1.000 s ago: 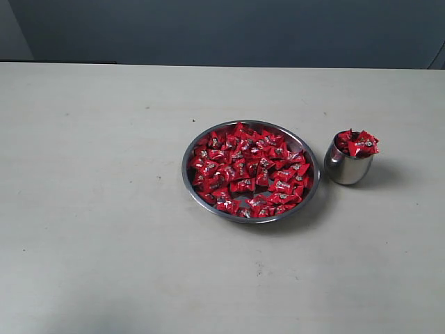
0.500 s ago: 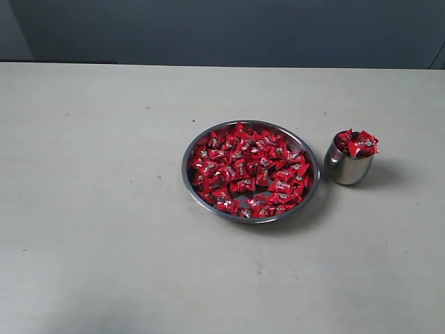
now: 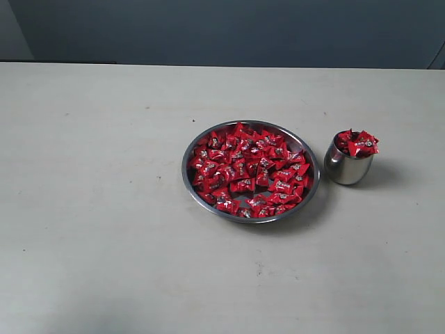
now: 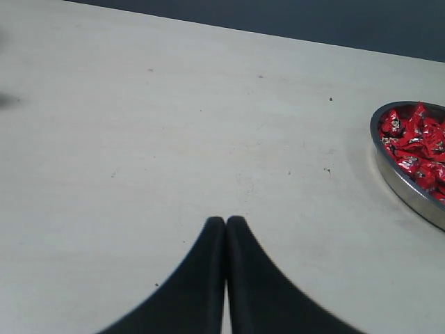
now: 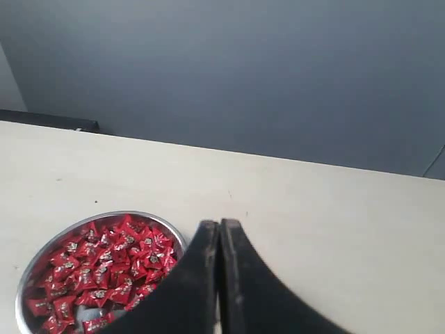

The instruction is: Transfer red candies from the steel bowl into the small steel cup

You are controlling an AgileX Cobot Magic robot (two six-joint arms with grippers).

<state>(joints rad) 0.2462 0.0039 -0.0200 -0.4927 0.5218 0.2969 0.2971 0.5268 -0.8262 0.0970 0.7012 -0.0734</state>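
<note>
A pale table [image 3: 104, 209] runs back to a dark blue-grey wall [image 3: 208, 28]. Near its middle sits the steel bowl [image 3: 185, 172], with the small steel cup [image 3: 345, 169] just beside it at about 3 o'clock, apart from the rim.

The cup is heaped, with red wrappers standing above its lip. How deep the pile goes probably cannot be judged from this angle. The bowl holds most of the red candies [image 3: 247, 170], spread nearly edge to edge with a small bare patch toward 6 o'clock. By my reading the cup has little room left, while the bulk of the sweets is unmoved.

The left gripper [image 4: 226, 221] hangs over bare table, jaws pressed together and holding nothing. The right gripper [image 5: 220, 224] is likewise closed and empty, above the table beside the bowl.
</note>
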